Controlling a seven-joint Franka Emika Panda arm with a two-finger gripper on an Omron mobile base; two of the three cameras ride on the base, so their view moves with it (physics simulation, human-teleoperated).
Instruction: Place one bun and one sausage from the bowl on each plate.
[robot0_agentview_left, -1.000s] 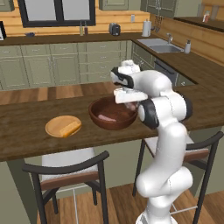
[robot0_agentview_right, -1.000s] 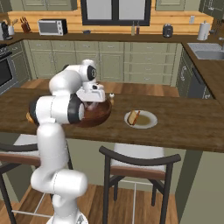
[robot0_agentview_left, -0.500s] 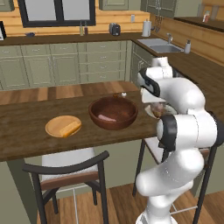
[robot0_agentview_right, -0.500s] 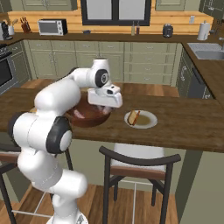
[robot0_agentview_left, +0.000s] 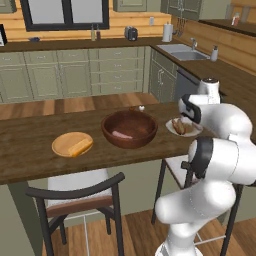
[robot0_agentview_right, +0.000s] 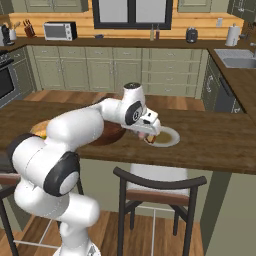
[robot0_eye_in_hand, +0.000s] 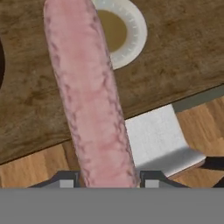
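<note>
From the hand view I have a pink sausage (robot0_eye_in_hand: 89, 96) running the length of the picture, clamped between the jaws, which are closed partway on its lower end. In the right base view the gripper (robot0_agentview_right: 148, 134) hangs just over the left edge of the pale plate (robot0_agentview_right: 171, 140), which I take as my landmark.

Under the sausage, nearer to me than the pale plate, lies a chair's grey seat (robot0_eye_in_hand: 155, 140), then the dark wooden table (robot0_agentview_right: 215, 145). In the hand view the pale plate's white rim and brownish centre sit just right of the sausage's far part, part hidden behind it. In the left base view the pale plate carries something bun-coloured (robot0_agentview_left: 181, 126), but my arm's white shell covers part of it, so I cannot tell exactly what lies there.

Just beside the pale plate, to its left in the left base view, stands the dark bowl (robot0_agentview_left: 129, 128), with one pinkish piece (robot0_agentview_left: 121, 134) at its bottom. Farther left of the bowl, well apart from the pale plate, the tan plate (robot0_agentview_left: 72, 144) holds a bun (robot0_agentview_left: 80, 147) on its near right side.

Beyond the pale plate, across the floor, run green cabinets (robot0_agentview_left: 75, 75).
</note>
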